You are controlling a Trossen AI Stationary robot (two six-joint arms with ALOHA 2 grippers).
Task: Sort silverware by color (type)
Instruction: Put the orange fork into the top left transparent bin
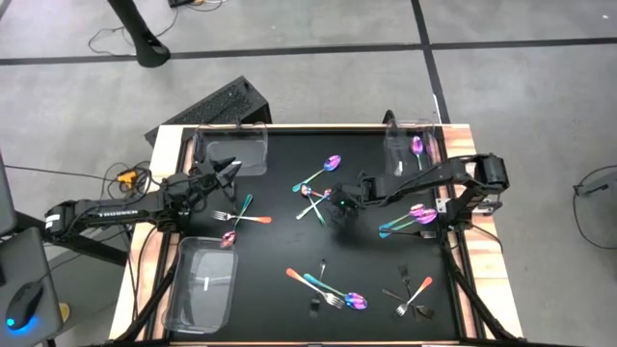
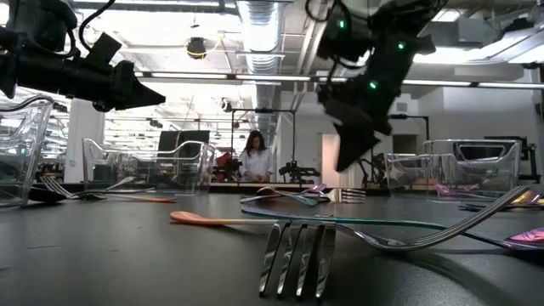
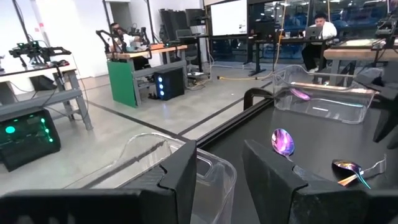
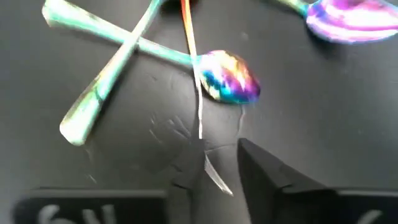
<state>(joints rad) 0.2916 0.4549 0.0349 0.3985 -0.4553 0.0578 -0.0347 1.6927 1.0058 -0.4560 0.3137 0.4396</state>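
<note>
The right claw (image 1: 339, 205), fingers parted and empty, hovers over the middle of the black desk (image 1: 280, 251), just above a small iridescent purple-teal spoon (image 4: 229, 79) crossed by an orange-pink-handled silver piece (image 4: 194, 81). The left claw (image 1: 229, 171), also parted, hangs beside a clear plastic bin (image 1: 236, 146).

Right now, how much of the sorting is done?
Barely started. One purple spoon lies in the far right bin; the other bins look empty. The right hand hovers open over the middle cluster, holding nothing. The left hand is open by the far left bin. Most silverware remains scattered.
</note>
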